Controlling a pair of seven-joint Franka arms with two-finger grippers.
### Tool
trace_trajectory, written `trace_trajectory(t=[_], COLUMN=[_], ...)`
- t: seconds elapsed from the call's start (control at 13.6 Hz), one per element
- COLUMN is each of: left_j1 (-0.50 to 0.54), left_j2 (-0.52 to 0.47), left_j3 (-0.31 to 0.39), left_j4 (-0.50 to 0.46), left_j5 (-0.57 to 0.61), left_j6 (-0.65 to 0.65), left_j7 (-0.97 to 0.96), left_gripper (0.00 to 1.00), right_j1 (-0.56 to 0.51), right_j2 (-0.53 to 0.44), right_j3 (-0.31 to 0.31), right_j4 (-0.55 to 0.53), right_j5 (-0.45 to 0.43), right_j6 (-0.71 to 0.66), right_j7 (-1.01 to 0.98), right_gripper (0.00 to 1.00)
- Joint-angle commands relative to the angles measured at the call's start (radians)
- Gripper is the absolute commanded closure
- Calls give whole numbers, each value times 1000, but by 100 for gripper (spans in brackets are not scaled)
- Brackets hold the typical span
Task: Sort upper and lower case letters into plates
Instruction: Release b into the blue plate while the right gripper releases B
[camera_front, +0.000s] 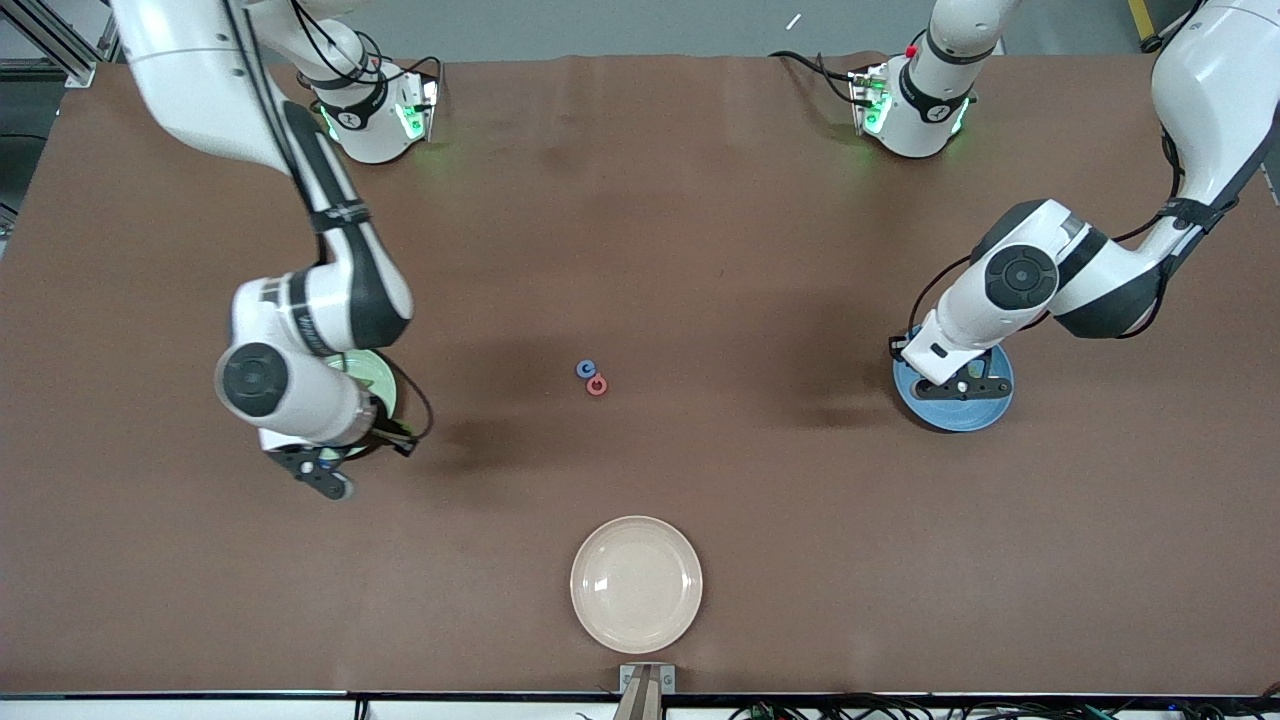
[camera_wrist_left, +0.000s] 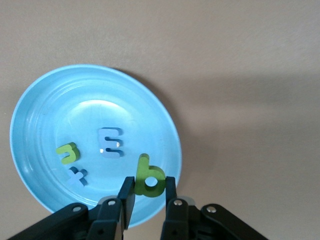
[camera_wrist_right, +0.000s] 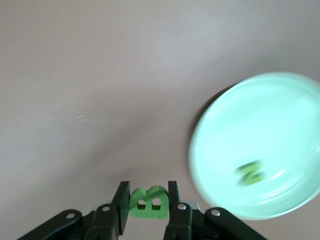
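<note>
While the left tool (camera_wrist_left: 146, 192) hangs over the blue plate (camera_wrist_left: 35, 110), its fingers pinch a green lowercase "b" (camera_wrist_left: 149, 176); a blue "E" (camera_wrist_left: 110, 142), a green letter (camera_wrist_left: 67, 153) and a blue "x" (camera_wrist_left: 77, 176) lie in that plate. Right tool (camera_wrist_right: 148, 200) grips a green capital "B" (camera_wrist_right: 148, 203) just beside the pale green plate (camera_wrist_right: 215, 135), which holds a green "N" (camera_wrist_right: 249, 173). Mid-tabletop (camera_front: 700, 250), a blue letter (camera_front: 586, 369) touches a pink-red letter (camera_front: 597, 385). A cream plate (camera_front: 636, 583) lies nearest the front camera.
</note>
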Motion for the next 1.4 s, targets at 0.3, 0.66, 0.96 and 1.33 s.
trace_trajectory(t=[0.3, 0.66, 0.96, 1.33], left_j1=[54, 77, 82, 83], left_j2=[-4, -9, -10, -18], left_j3=[86, 117, 116, 111], left_j4=[-105, -133, -142, -139], left_j5=[117, 118, 118, 118], left_j6=[128, 129, 129, 129], left_j7=[65, 129, 129, 132], left_gripper=[92, 90, 90, 22], right_j1=[-190, -201, -210, -210], right_j2=[-111, -104, -101, -94], right_j3=[24, 23, 23, 23], right_j4=[-300, -381, -439, -478], right_j5=[2, 1, 1, 1], right_j6=[183, 236, 304, 382], right_j7=[-336, -338, -338, -338], right_gripper=[99, 99, 96, 0])
